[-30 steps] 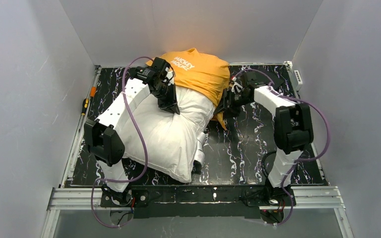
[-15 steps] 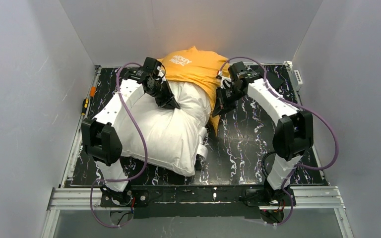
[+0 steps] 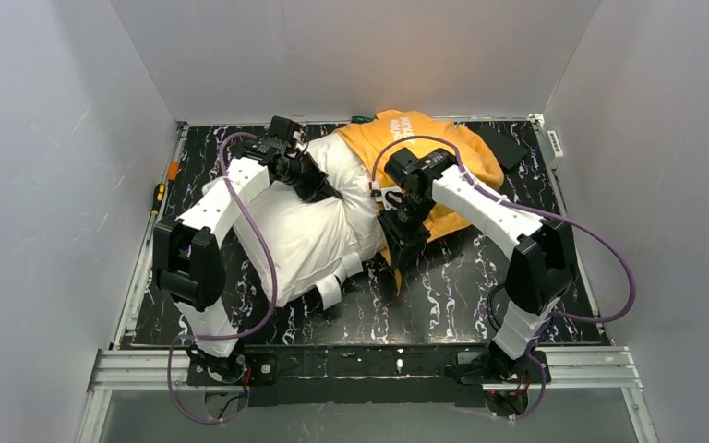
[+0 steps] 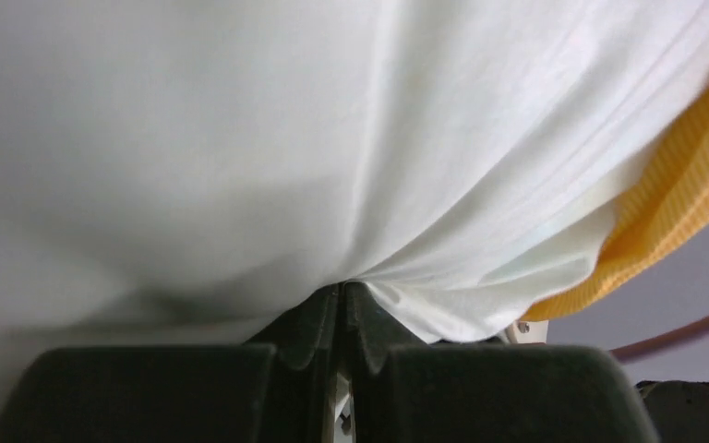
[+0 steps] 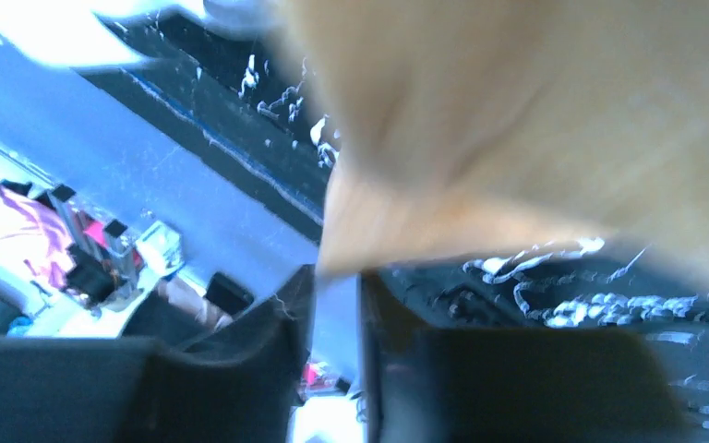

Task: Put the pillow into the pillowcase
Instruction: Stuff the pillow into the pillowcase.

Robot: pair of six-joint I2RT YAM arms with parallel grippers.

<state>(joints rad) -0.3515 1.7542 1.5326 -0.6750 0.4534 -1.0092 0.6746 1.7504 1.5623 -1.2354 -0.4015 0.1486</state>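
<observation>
Roughly a third done: one end of the pillow is capped, the rest lies bare.

On the black marbled table (image 3: 480, 277), the off-white pillow (image 3: 305, 235) lies slantwise across the middle. Its end toward 1 o'clock is tucked inside the orange pillowcase (image 3: 452, 152), and the larger part, toward 8 o'clock, is uncovered. My judgement is that the case has yet to be drawn down over that length and its mouth closed round the near corners. The left gripper (image 3: 325, 192), on the middle of the pillow's upper face, has its jaws pressed together on a fold of white pillow fabric. The right gripper (image 3: 399, 249) sits at the case's hem toward 5 o'clock with a narrow slit between its jaws. The blurred wrist view does not show whether it pinches the orange cloth.
</observation>
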